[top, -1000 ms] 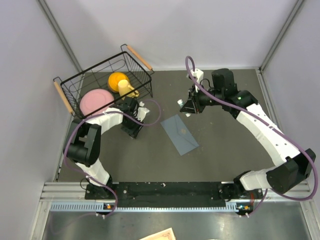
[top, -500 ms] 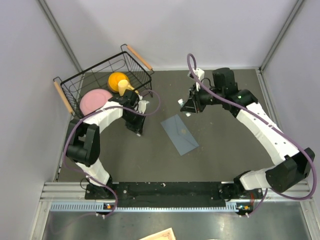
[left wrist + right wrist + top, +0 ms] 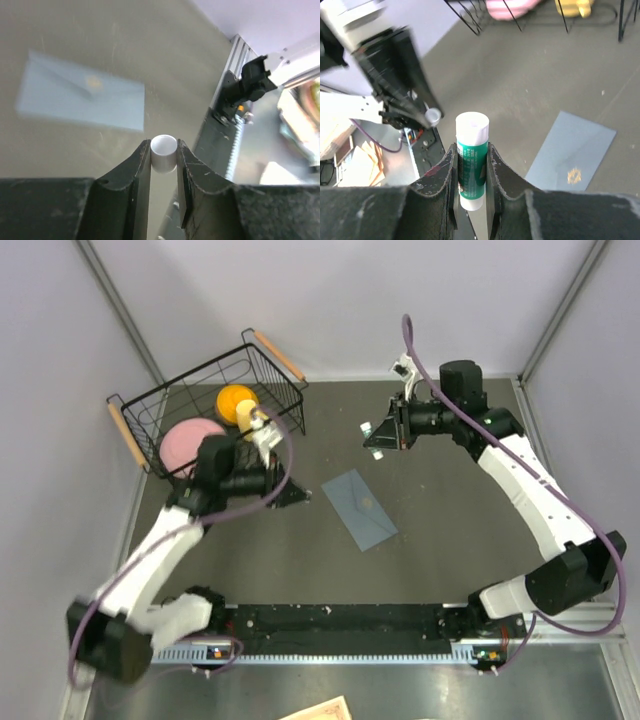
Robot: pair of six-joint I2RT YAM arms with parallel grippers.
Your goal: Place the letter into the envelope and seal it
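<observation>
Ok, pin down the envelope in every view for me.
Top external: envelope flat at table centre, between the two arms.
Left wrist: envelope upper left, blurred.
Right wrist: envelope lower right, to the right of the glue stick.
Shared landmark: the gold spot on its face.

Both arms reach inward, left tool [image 3: 163,146] and right tool [image 3: 471,149] clamped.

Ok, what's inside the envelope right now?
The envelope lies flat on the table, flap folded down, gold spot facing up. Nothing sticks out of it. The paper covers the inside, so its contents cannot be seen.
</observation>
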